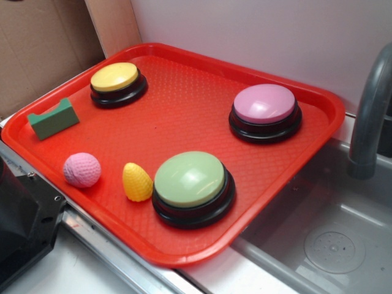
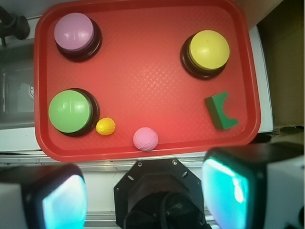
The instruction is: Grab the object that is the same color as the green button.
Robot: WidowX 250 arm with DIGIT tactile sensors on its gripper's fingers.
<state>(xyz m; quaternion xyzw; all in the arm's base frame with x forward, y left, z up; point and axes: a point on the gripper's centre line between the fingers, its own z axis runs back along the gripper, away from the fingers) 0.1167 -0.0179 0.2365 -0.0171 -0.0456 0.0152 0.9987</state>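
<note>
exterior view: the red tray [image 1: 318, 104] holds the green block [image 1: 54, 119] at its far left corner, near the yellow button [image 1: 117, 84]. the green button [image 1: 192, 187] sits at the front (yellow cone [image 1: 136, 182] just beside it).

wrist view: the gripper [image 2: 143, 193] hangs above the tray's edge, fingers [image 2: 228, 188] spread wide and empty, with the block [image 2: 220, 110] well ahead to the right.

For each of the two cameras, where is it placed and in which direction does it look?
Exterior: beside the red tray, angled down across it toward the wall; a black robot part shows lower left.
Wrist: high above, looking straight down; the open gripper fills the bottom.
Both show the green button and green block.
</note>
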